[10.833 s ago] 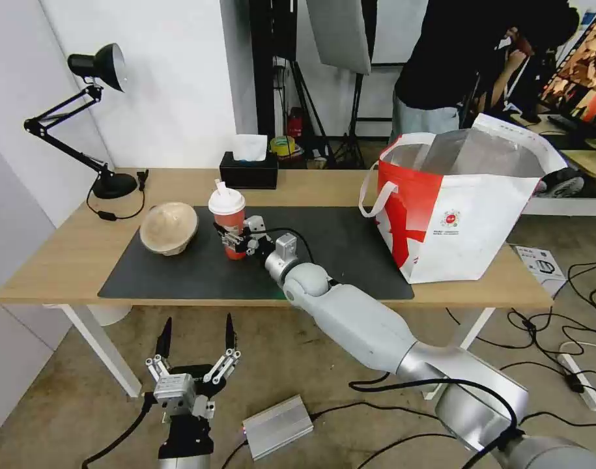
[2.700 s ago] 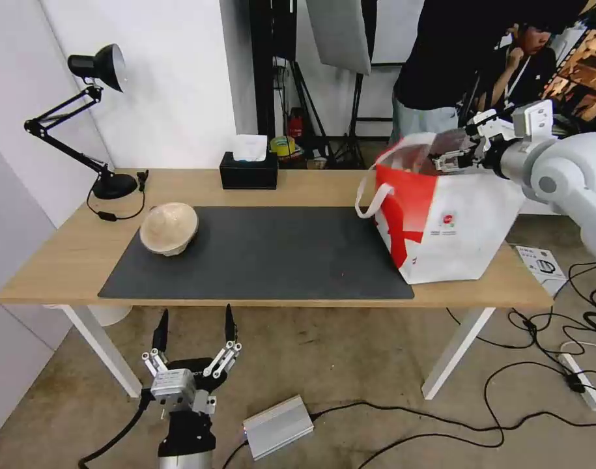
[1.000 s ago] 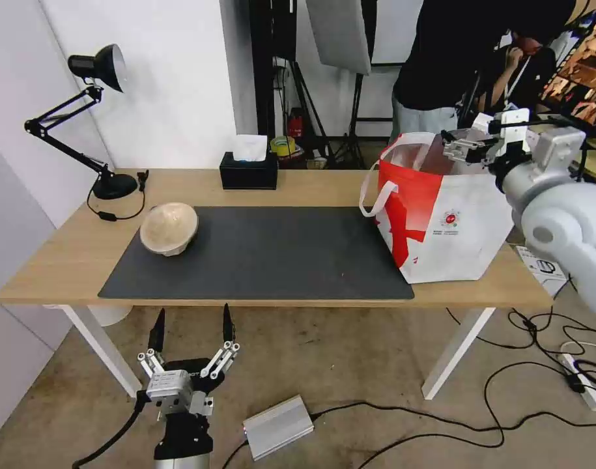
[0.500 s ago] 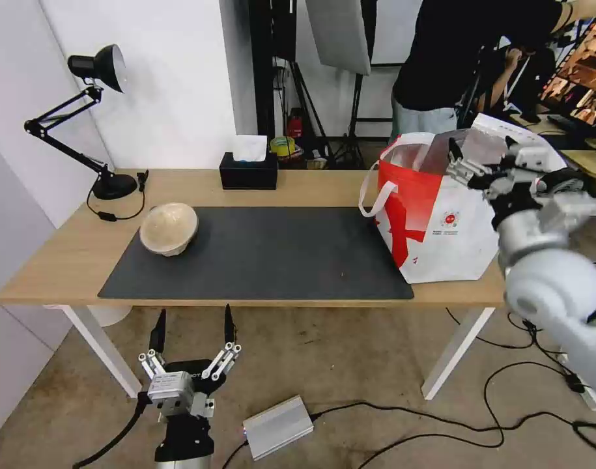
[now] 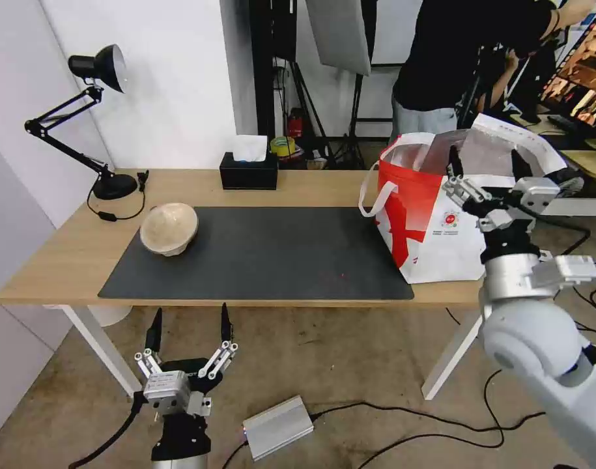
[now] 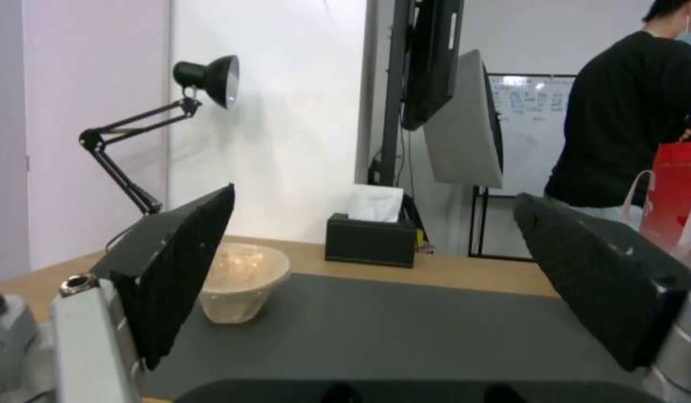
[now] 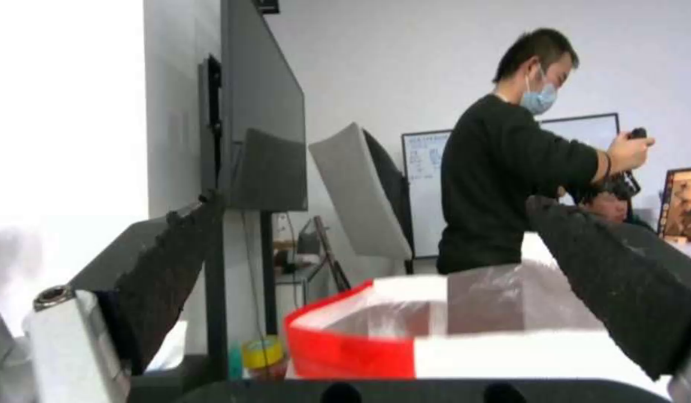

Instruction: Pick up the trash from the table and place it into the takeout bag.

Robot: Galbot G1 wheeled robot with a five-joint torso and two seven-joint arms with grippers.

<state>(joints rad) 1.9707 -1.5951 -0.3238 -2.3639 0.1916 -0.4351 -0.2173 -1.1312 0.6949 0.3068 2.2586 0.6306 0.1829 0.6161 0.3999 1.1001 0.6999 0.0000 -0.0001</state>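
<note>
The right gripper [image 5: 484, 164] is held empty, fingers spread, in front of the takeout bag [image 5: 441, 228] on the table [image 5: 56, 260]. The paper bowl [image 5: 169, 228] sits at the mat's [image 5: 265, 254] left end. The left gripper [image 5: 188, 322] is parked in front of the table edge, fingers apart.

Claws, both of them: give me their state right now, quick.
Left claw: open, empty, parked in front of the table's front edge.
Right claw: open, empty, in front of the takeout bag.

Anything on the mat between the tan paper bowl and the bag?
Nothing visible. The paper bowl sits at the mat's left end and the bag stands at its right end; the stretch between is bare.
</note>
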